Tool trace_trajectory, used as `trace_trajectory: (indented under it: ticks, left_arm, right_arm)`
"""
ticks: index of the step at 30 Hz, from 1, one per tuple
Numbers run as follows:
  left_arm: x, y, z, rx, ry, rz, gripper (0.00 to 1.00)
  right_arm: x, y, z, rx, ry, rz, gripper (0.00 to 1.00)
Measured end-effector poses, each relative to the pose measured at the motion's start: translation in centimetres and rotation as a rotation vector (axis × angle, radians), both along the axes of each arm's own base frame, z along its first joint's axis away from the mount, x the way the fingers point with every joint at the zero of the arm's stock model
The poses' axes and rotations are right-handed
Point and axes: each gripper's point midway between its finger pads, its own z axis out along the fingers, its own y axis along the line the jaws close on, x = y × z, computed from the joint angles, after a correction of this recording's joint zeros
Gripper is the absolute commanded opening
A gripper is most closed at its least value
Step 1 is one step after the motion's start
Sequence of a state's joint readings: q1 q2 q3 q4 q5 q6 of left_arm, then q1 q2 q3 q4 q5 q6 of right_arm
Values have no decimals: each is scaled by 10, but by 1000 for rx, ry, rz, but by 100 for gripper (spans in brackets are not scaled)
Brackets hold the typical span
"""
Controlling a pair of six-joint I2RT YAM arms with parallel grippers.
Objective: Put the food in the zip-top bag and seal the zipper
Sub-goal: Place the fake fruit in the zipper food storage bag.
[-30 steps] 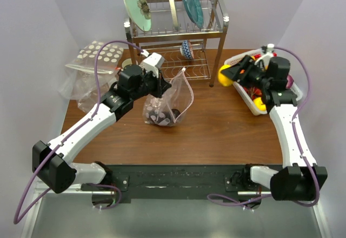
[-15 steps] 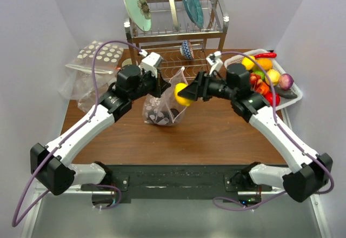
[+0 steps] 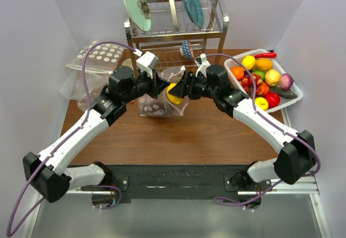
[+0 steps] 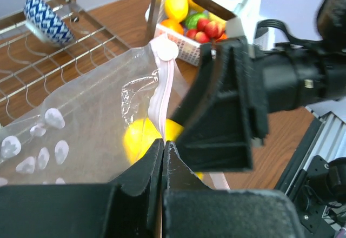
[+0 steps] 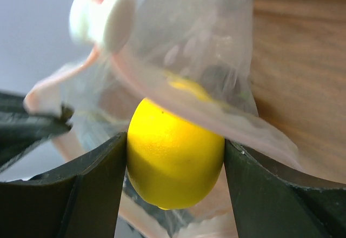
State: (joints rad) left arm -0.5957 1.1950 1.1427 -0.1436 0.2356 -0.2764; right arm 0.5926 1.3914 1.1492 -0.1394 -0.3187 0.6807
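Observation:
The see-through zip-top bag [image 3: 157, 94] stands at the table's middle with dark purple pieces [image 3: 155, 108] in its bottom. My left gripper [image 3: 157, 84] is shut on the bag's mouth edge, on the pale pink zipper strip [image 4: 162, 100]. My right gripper [image 3: 177, 93] is shut on a yellow lemon [image 3: 173, 93] and holds it at the bag's open mouth. In the right wrist view the lemon [image 5: 175, 159] sits between both fingers with the bag's rim [image 5: 178, 81] draped over its top. The white slider tab [image 4: 166, 50] shows at the zipper's end.
A white basket [image 3: 246, 100] at the right holds several more toy fruits [image 3: 259, 75]. A metal dish rack [image 3: 178, 38] with plates and a blue bowl [image 4: 46, 19] stands behind the bag. A polka-dot bag [image 3: 89, 67] lies at the far left.
My right arm has carried the lemon from the basket leftward to the bag's mouth. The left gripper has kept hold of the bag, rising slightly.

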Motion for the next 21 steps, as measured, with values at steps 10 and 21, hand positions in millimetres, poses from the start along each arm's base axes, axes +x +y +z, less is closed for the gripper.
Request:
trace_trajectory:
  ticks: [10, 21]
  left_arm:
    - [-22, -7, 20, -55, -60, -111, 0]
    - [-19, -5, 15, -56, -52, -91, 0]
  right_arm:
    - [18, 3, 11, 88, -69, -101, 89]
    - [14, 19, 6, 69, -71, -98, 92]
